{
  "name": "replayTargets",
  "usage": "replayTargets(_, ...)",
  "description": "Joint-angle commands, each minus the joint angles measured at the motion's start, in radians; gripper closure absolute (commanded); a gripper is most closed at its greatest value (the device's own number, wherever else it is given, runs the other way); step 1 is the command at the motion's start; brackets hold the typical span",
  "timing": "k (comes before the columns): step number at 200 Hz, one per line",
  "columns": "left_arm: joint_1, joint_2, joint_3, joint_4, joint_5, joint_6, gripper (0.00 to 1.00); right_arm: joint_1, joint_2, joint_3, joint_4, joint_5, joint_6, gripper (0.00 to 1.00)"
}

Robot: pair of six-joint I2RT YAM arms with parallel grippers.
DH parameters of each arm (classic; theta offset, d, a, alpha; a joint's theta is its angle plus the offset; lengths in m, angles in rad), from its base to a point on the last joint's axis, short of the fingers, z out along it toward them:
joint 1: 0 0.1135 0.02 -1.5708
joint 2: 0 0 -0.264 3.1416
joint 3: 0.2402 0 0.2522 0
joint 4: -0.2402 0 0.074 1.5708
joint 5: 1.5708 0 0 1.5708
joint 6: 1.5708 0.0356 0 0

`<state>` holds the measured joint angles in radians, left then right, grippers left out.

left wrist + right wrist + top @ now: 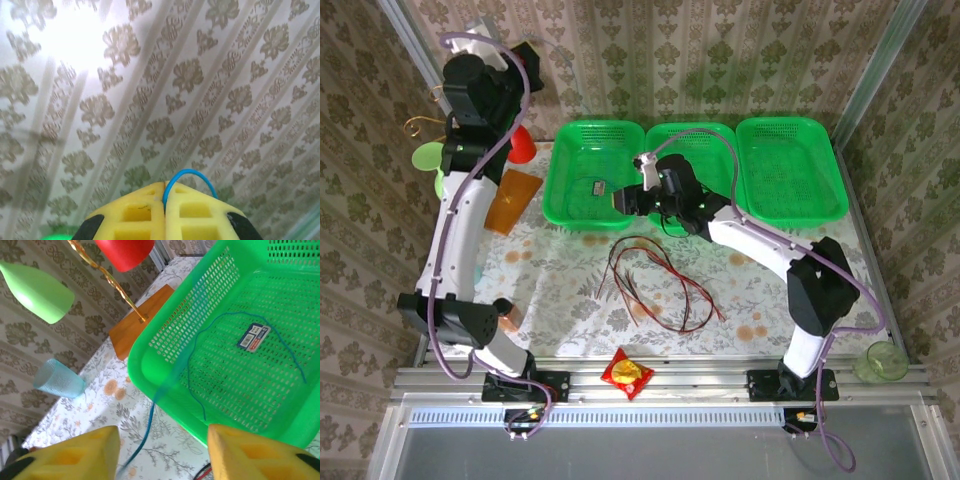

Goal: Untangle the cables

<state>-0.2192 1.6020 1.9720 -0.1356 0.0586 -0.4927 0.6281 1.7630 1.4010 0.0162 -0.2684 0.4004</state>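
Observation:
A loose bundle of red, black and brown cables [655,285] lies on the flowered table in front of the baskets. My right gripper [623,200] hovers over the near rim of the left green basket [556,205]. It is open in the right wrist view [162,455], and a blurred blue cable [148,425] hangs free between its yellow fingers and runs over the rim [145,370] into the basket. My left gripper [528,52] is raised high at the back left. In the left wrist view [165,186] its pads are shut on a blue cable [192,172] that loops out.
Two more green baskets [692,135] [790,165] stand to the right. A stand with an orange wooden base [508,200] holds red [125,252] and green [37,287] cups. A blue cup [59,380], a snack packet [627,373] and a green cup [880,362] sit near the edges.

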Motion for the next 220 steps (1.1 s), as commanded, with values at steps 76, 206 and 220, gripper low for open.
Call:
replayTargets(76,0.012,0.164,0.167,-0.058,0.057,0.068,1.0,-0.051,-0.265,-0.217,-0.041,-0.012,-0.032,0.36)
replayTargets(206,-0.053,0.224,0.122,-0.131,0.043,0.129,1.0,-0.059,-0.356,-0.218,-0.094,-0.011,-0.033,0.36)
replayTargets(220,-0.063,0.221,0.075,-0.184,-0.008,0.174,1.0,-0.062,-0.38,-0.234,-0.104,-0.003,-0.037,0.35)
